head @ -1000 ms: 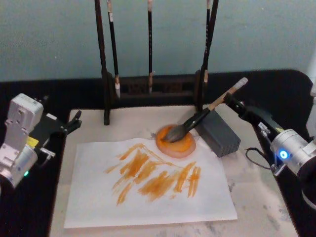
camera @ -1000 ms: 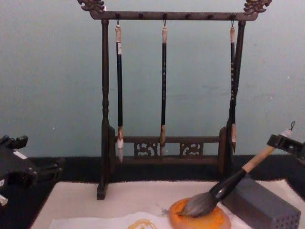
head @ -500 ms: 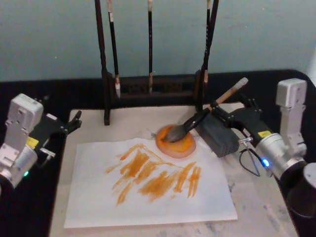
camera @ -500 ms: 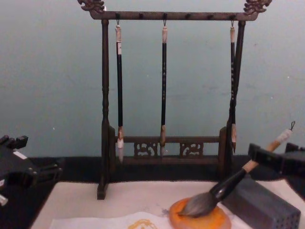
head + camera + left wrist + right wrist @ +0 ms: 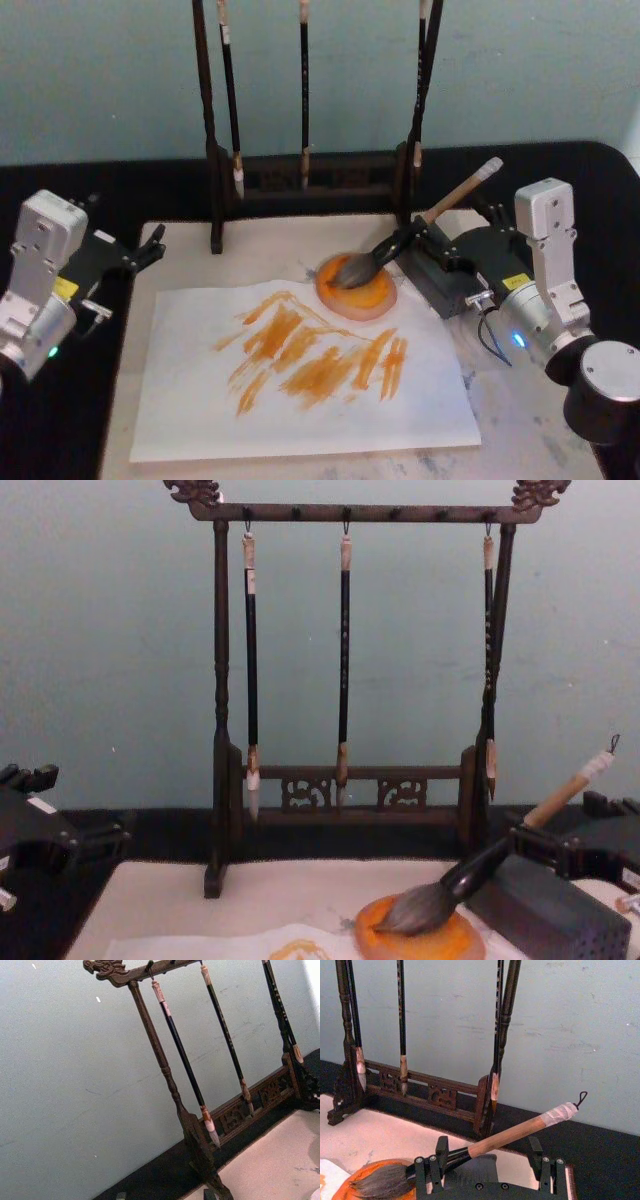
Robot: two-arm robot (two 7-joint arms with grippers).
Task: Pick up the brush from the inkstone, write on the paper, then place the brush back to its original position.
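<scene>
Head view: right claw [image 5: 432, 228] astride brush [image 5: 415, 229]

I find no words or numbers I can read here (the yellow stickers [image 5: 64, 288] on my arms are too small to make out).

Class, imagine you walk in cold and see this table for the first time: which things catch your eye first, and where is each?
The orange strokes on the paper at the table's front stand out first. Behind it the brush leans with its grey head in the inkstone, and the open right gripper straddles its handle. At the back, a dark wooden rack hangs three thin brushes, while the left gripper sits at the left edge.
</scene>
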